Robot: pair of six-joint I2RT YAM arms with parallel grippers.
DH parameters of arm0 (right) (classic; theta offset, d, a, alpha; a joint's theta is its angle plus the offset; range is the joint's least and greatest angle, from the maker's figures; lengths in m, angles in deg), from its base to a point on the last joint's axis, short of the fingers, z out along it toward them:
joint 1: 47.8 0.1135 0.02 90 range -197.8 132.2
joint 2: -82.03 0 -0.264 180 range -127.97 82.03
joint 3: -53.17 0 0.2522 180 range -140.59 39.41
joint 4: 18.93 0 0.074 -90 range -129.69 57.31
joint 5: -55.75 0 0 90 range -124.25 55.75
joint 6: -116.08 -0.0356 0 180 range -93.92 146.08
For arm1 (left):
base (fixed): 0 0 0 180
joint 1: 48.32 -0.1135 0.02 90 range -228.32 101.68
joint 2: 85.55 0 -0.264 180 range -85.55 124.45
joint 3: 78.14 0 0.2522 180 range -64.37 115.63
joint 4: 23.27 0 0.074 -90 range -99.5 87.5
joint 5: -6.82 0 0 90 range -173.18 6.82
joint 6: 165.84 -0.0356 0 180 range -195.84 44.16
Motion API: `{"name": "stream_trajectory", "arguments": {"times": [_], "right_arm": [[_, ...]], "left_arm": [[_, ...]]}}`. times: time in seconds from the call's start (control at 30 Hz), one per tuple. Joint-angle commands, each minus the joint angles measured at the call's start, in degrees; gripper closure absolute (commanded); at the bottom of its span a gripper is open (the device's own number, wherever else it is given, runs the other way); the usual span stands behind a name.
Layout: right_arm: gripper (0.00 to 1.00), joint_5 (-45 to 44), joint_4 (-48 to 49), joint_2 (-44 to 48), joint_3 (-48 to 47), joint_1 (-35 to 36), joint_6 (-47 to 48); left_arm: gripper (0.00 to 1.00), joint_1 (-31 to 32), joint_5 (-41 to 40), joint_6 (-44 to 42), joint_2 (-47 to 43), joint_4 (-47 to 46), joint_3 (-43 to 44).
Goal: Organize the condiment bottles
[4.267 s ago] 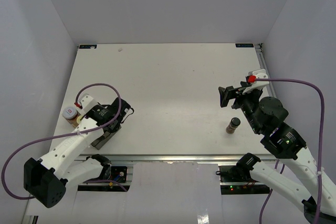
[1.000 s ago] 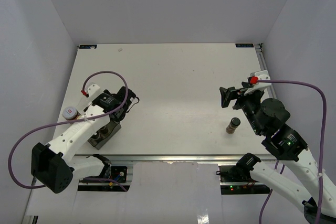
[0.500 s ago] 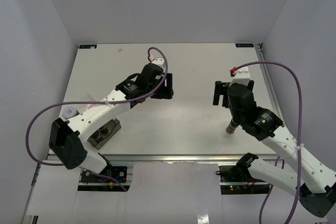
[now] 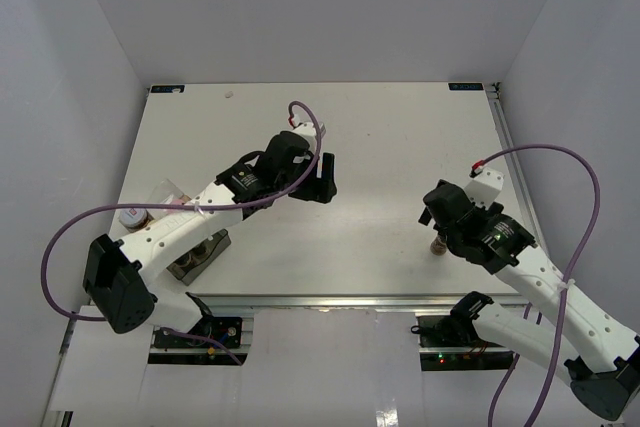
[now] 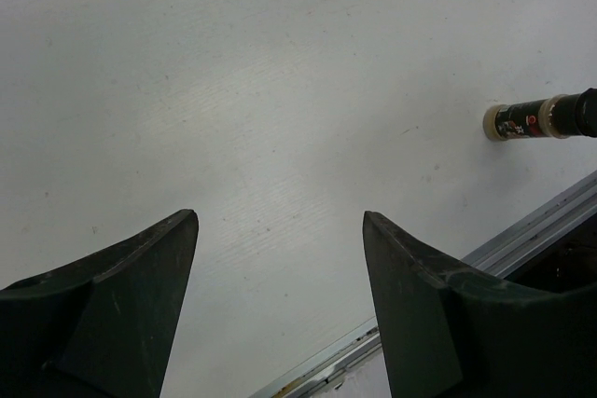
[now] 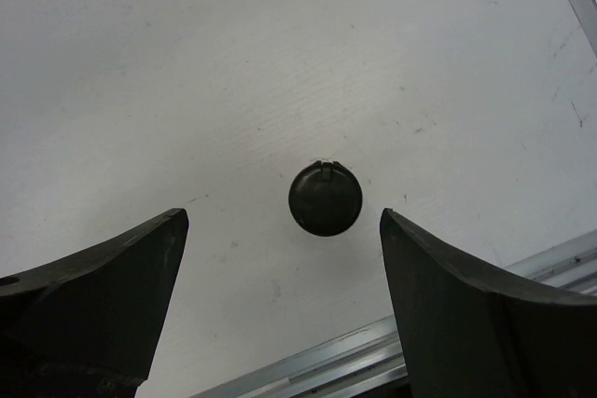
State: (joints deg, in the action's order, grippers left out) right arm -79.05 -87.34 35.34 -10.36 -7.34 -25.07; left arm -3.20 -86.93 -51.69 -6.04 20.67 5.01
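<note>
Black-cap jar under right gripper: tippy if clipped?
Probably tippy: the black-capped jar stands upright, taller than wide. Knocked over, its round body would likely roll. It sits off-centre under the open right gripper, so one finger may touch first.

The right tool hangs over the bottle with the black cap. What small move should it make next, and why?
Probably lower the right tool straight down around the black-capped bottle. The right wrist view looks down on its cap, off-centre but still between the open fingers, so nothing seems to block the descent.
</note>
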Motion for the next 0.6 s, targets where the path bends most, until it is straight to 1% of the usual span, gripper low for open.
{"name": "stream_trajectory", "arguments": {"times": [0.0, 0.17, 0.57], "right_arm": [[0.11, -3.79, -5.67, 1.01, 1.64, -0.97, -11.54], [0.11, -3.28, -5.3, -1.16, 2.72, -2.12, -12.56], [0.15, 0.79, 5.18, -1.54, 9.05, -6.94, -5.01]], "left_arm": [[0.18, -0.12, -2.6, -1.29, -3.73, 0.26, -0.81], [0.17, -0.12, -3.12, -1.4, -4.35, 0.42, -2.03], [0.16, -0.12, -4.51, -1.41, -5.25, 0.25, -4.08]]}}
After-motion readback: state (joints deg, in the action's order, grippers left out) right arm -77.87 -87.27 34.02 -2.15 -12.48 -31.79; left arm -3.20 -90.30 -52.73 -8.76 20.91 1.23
